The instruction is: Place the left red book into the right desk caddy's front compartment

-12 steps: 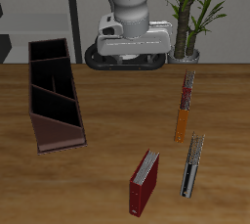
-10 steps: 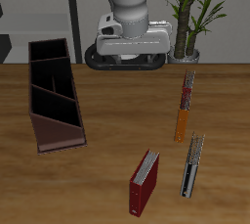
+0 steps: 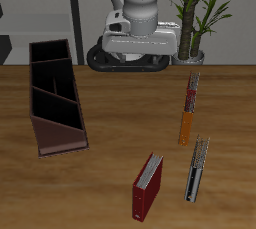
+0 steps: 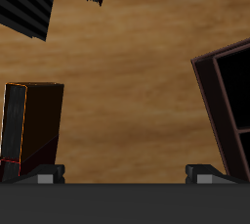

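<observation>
Wooden table (image 3: 110, 123); left red book (image 3: 192, 89) well apart from tool.

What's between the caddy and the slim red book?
Nothing. In the exterior view, only bare table runs between the caddy and the slim red book.

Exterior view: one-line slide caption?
Franka arm above wooden table; long maroon-brown divided desk caddy apart from slim bright-red book, none yet grasped.
</observation>
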